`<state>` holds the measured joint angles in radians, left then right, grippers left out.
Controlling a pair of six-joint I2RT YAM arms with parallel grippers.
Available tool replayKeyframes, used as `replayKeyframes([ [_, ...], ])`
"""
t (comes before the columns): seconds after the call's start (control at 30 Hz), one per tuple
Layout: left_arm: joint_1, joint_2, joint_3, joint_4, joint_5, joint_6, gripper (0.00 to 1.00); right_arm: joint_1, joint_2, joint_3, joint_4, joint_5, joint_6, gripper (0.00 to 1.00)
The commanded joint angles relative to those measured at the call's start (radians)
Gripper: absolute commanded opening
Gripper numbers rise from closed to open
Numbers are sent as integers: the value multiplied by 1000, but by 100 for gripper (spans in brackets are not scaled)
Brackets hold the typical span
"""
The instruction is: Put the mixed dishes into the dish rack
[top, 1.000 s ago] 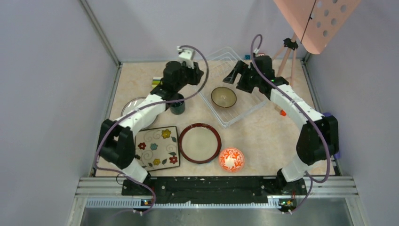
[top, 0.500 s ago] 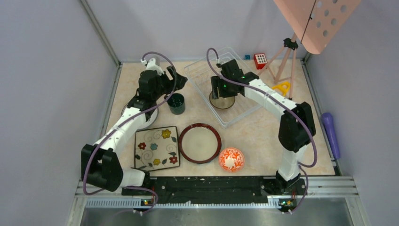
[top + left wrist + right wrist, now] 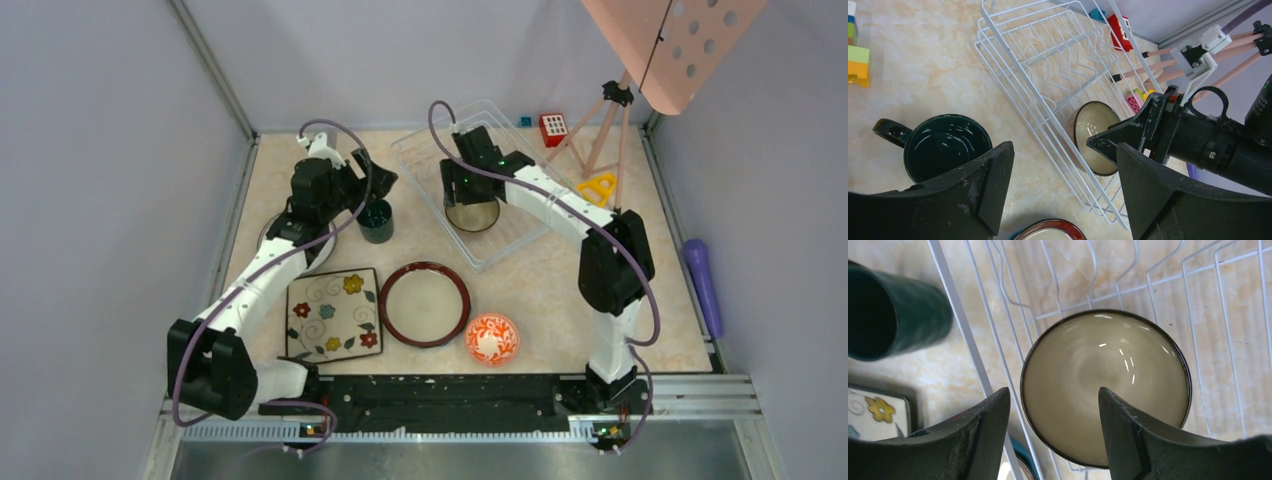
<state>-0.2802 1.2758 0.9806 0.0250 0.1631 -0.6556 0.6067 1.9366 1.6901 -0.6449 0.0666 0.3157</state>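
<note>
The white wire dish rack (image 3: 520,228) stands at the back middle, and the brown bowl (image 3: 474,215) lies in its near end. My right gripper (image 3: 458,190) hangs open just above the bowl (image 3: 1105,385), with its fingers apart over the bowl's near left rim and the rack wire (image 3: 973,355). My left gripper (image 3: 378,185) is open and empty above the teal mug (image 3: 377,220), which stands upright left of the rack (image 3: 1048,75). The square floral plate (image 3: 333,313), red-rimmed plate (image 3: 424,303) and orange bowl (image 3: 492,338) lie at the front. Another plate (image 3: 270,230) is mostly hidden under the left arm.
A stack of coloured blocks (image 3: 855,55) lies at the far left. A red cube (image 3: 553,128), a tripod (image 3: 610,110) and a yellow piece (image 3: 600,187) stand behind and right of the rack. A purple object (image 3: 702,285) lies at the right edge.
My right arm shifted a little over the rack and came down closer to the brown bowl. My left arm drew back to the left, off the rack, and now hangs by the mug.
</note>
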Motion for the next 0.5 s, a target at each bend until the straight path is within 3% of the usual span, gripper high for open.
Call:
replayKeyframes([
  [0.0, 2, -48, -27, 23, -30, -15, 80, 11, 22, 57, 109, 51, 160, 66],
  [0.47, 25, -66, -51, 1, -50, -22, 81, 53, 193, 202, -33, 237, 296, 65],
])
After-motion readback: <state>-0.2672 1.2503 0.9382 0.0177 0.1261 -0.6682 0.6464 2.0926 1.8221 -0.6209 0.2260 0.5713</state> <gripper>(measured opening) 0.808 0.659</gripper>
